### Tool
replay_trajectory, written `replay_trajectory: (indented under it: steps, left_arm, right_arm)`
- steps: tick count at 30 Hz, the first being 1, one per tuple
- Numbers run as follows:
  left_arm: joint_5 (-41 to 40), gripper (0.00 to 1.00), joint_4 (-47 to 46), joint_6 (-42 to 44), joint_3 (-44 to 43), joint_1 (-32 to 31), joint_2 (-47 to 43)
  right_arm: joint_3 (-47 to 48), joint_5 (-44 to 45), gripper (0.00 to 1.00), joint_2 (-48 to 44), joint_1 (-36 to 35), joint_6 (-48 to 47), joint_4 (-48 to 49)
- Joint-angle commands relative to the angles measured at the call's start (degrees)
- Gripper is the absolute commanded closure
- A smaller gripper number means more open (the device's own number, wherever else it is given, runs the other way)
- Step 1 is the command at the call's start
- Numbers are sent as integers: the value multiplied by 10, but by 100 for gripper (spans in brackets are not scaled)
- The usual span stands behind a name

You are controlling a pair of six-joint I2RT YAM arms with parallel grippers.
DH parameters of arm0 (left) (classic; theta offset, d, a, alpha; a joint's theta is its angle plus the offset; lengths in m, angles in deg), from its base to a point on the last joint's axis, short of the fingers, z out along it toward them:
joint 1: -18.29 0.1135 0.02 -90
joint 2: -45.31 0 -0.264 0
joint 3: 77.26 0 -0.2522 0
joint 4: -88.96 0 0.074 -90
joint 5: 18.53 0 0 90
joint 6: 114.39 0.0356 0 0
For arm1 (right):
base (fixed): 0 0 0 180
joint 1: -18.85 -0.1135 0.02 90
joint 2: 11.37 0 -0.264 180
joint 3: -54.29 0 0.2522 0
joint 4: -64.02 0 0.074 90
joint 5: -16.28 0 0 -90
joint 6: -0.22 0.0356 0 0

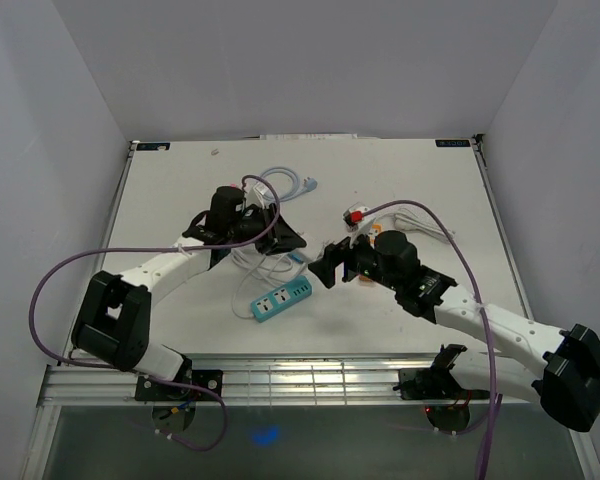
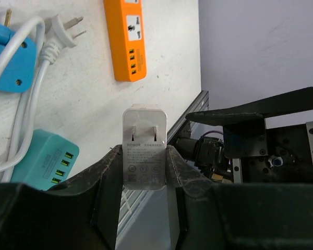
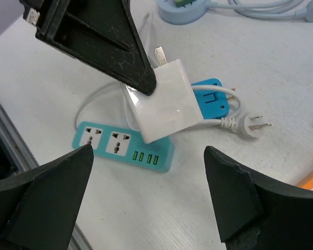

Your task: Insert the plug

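Plug (image 3: 164, 99): white adapter, we find it pinched in left end effector (image 2: 144, 159), off the table (image 1: 180, 200), prongs up | teal power strip (image 1: 282, 298) at 6 o'clock in top view, axis 8-to-2 | right end effector (image 3: 148, 152) agape, empty, at 4 o'clock | left arm nearer, we judge.

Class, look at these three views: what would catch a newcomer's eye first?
A white charger plug sits clamped in the left gripper's jaws, prongs pointing upward. A teal power strip lies on the table nearby. The right gripper hovers to the right of the strip with its jaws wide apart.
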State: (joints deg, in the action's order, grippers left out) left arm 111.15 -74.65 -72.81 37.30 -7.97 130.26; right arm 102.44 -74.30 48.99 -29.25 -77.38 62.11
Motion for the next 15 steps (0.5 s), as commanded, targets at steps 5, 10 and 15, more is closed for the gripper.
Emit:
replay_trajectory:
  steps: [5, 10, 15]
  left_arm:
    - [44, 100, -172, -35, 34, 7, -86]
    - [51, 100, -219, -46, 39, 7, -129]
    - [36, 100, -247, -43, 38, 9, -175]
  right_arm:
    - [80, -112, 12, -3, 59, 156, -18]
    - [115, -173, 15, 13, 88, 228, 26]
    - [143, -201, 18, 35, 99, 293, 35]
